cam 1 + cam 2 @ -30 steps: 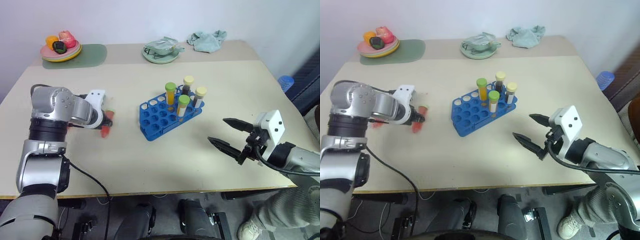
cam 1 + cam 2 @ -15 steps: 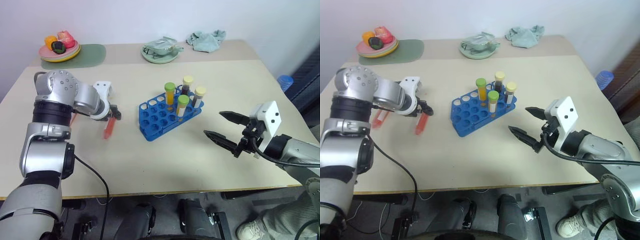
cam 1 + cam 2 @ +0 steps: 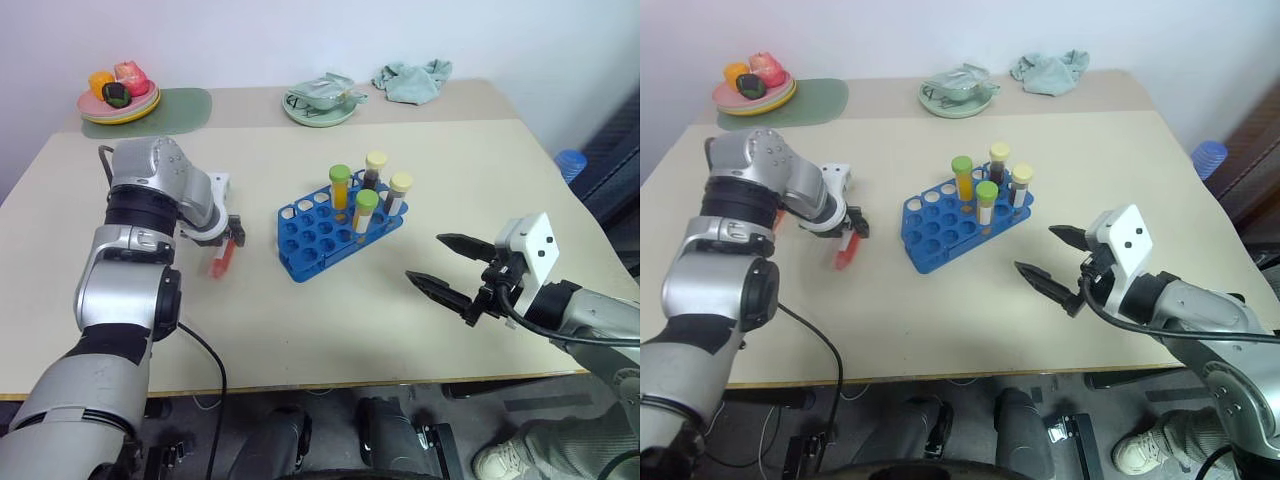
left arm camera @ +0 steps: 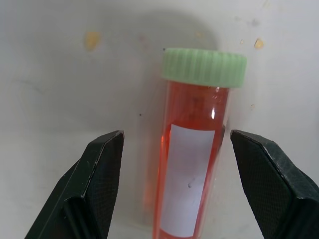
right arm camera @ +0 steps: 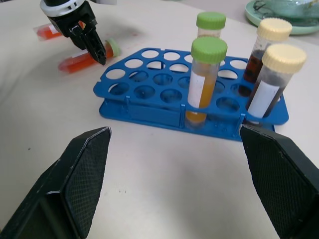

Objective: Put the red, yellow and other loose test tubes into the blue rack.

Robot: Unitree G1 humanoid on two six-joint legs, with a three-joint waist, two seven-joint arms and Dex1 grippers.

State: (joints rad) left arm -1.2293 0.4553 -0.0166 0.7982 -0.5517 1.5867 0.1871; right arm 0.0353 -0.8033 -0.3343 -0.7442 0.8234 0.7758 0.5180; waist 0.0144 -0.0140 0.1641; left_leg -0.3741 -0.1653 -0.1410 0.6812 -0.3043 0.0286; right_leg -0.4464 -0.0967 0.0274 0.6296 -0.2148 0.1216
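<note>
A red test tube [image 4: 192, 164] with a green cap and white label lies flat on the table, left of the blue rack [image 3: 320, 238]. My left gripper [image 3: 232, 235] points down over it, open, with a finger [image 4: 94, 189] on each side and gaps between. A second red tube [image 5: 47, 31] lies on the table beyond that gripper. Two yellow-orange green-capped tubes [image 3: 366, 210] and two dark cream-capped tubes [image 3: 399, 192] stand in the rack's right end. My right gripper [image 3: 425, 257] hovers open and empty to the right of the rack.
At the back of the table are a plate of toy food [image 3: 120, 98] on a green mat [image 3: 190, 105], a pale green dish [image 3: 322, 103] and a crumpled cloth [image 3: 412, 80]. A blue object [image 3: 570, 165] sits past the right edge.
My left arm has swung in toward the rack and stayed low over the red tube, and its fingers have spread wider. The right gripper has stayed about where it was.
</note>
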